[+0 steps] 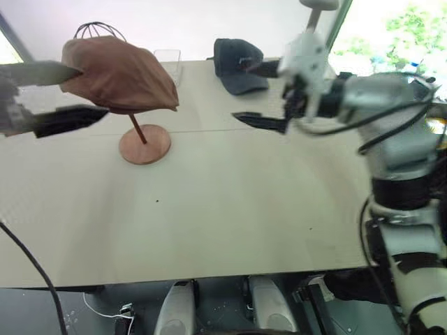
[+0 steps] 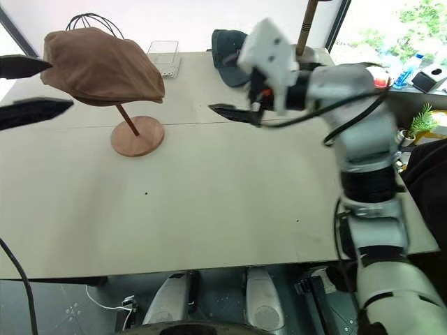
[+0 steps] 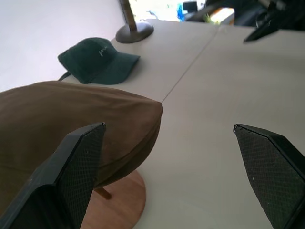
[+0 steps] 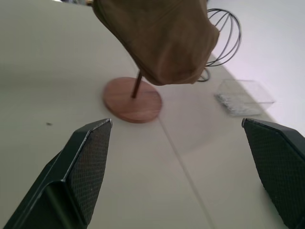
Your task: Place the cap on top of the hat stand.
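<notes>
Resting limp over the hat stand [image 1: 144, 143], the cap [image 1: 119, 75] looks soft, light; best pinched at its brim. Left tool [image 1: 52, 96] and right tool [image 1: 260, 95] gape, empty.

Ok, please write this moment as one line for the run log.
cap: on hat stand | left end effector: open, beside cap | right end effector: open, holds nothing | table

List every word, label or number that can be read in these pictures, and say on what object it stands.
Dark cap: a short line of pale lettering on its front, too small and blurred to read.
Brown cap, wooden hat stand, clear box: no text visible.
</notes>
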### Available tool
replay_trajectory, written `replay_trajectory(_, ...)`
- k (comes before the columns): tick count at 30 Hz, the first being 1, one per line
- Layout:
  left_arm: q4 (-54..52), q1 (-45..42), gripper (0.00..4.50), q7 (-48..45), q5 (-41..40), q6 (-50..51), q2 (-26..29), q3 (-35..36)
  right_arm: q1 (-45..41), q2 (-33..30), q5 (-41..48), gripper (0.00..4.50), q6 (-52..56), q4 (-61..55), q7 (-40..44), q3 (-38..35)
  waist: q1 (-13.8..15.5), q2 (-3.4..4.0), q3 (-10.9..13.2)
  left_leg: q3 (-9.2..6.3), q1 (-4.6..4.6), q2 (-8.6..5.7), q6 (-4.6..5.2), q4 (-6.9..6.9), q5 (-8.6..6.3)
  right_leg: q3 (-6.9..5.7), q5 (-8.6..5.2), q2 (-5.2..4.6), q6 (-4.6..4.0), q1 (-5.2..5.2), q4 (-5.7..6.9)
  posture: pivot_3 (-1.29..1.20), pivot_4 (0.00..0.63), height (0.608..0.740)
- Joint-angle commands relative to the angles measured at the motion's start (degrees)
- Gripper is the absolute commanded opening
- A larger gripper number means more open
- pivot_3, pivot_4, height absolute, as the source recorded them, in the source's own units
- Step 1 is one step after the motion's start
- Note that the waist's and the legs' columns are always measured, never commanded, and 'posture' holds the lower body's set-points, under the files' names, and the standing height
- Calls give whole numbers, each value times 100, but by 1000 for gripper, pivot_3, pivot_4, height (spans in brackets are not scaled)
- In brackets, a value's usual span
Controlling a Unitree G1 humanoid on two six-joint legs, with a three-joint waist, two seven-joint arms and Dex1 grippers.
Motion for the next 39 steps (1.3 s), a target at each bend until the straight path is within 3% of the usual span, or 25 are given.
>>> replay_trajectory(1,-159,2,4500,-262,1090,-1199,157,-441,-371,-414,1024,4477,1157,-89,336,-495,-5,3,2,3,0,2,0,-1,0,1,1,0,-3,-3,0,0,150,740)
replay_trajectory(7,-354,-356,4500,372,3063,-2678,-152,-1588,-525,-675,1609,4477,1696,94,120,-699,1,3,2,21,-5,4,1,0,-1,9,1,-2,-2,-5,-9,0,150,740)
replay_trajectory(12,-916,-551,4500,796,3948,-2605,-449,-2128,-652,-715,1660,4477,1675,376,-193,-697,14,2,2,23,-19,4,2,9,-1,10,3,-2,1,-11,-9,0,150,740)
replay_trajectory(23,-1127,-856,4500,1494,6823,-2812,-1082,-3348,-683,-835,1739,4477,1411,568,-276,-591,17,4,3,21,-52,3,7,27,-2,10,19,3,29,-35,-2,0,150,740)
replay_trajectory(29,-1152,-725,4500,1348,7510,-2652,-1483,-3523,-645,-1042,1971,4477,1307,395,53,-635,17,4,3,19,-57,3,7,31,-2,10,21,4,33,-35,-2,0,150,740)
replay_trajectory(32,-1064,-715,3632,1412,7756,-2597,-1680,-3474,-629,-1118,2075,4500,1296,313,90,-639,14,4,3,18,-57,3,8,31,-2,10,22,5,34,-35,-1,0,150,740)
replay_trajectory(39,-879,-852,91,1480,7986,-2718,-1877,-3258,-630,-1113,2156,4500,1242,346,-26,-663,19,4,3,16,-57,3,8,39,-2,10,22,5,34,-35,5,0,150,740)
